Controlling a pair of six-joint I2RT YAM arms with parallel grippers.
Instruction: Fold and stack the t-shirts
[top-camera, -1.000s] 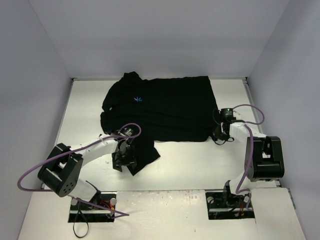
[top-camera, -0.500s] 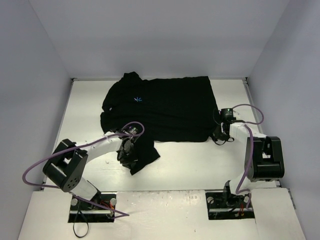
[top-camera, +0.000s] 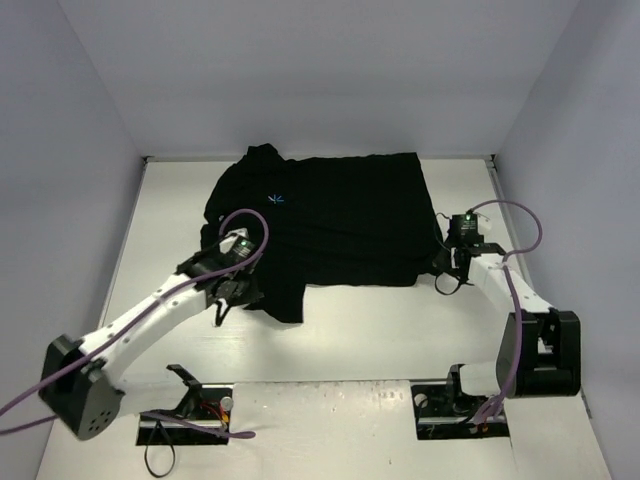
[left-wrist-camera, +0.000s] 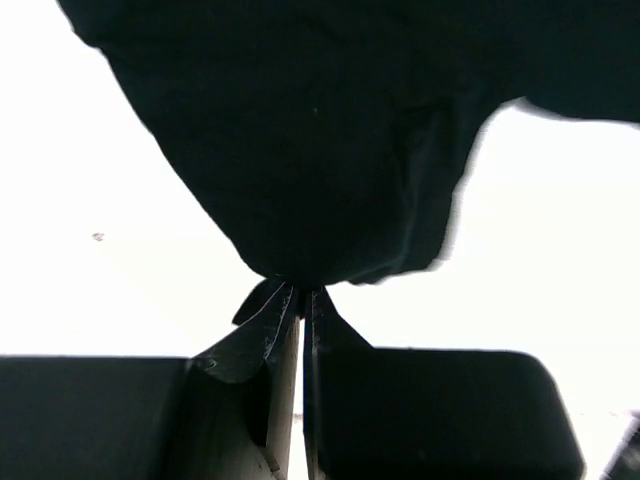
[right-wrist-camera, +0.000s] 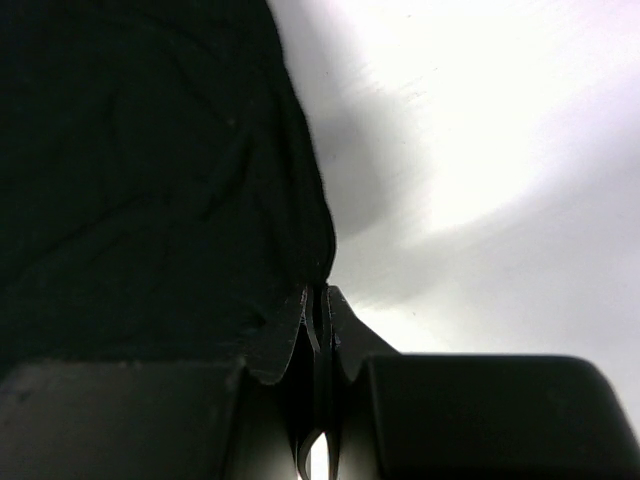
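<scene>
A plain black t-shirt (top-camera: 340, 215), with a tiny blue mark (top-camera: 277, 199) at its 10 o'clock, lies spread on the white counter (top-camera: 380, 320) toward 12 o'clock. The left claw (top-camera: 238, 288) pinches cloth at the shirt's 7 o'clock and the right claw (top-camera: 441, 270) its 4 o'clock edge. A purple cable (top-camera: 245, 225) loops above the shirt.

black t-shirt (top-camera: 345, 215), blue mark (top-camera: 277, 199), white table (top-camera: 400, 330)

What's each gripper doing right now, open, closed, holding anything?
Left gripper: closed, pinching the shirt.
Right gripper: closed, pinching the shirt's edge.
</scene>
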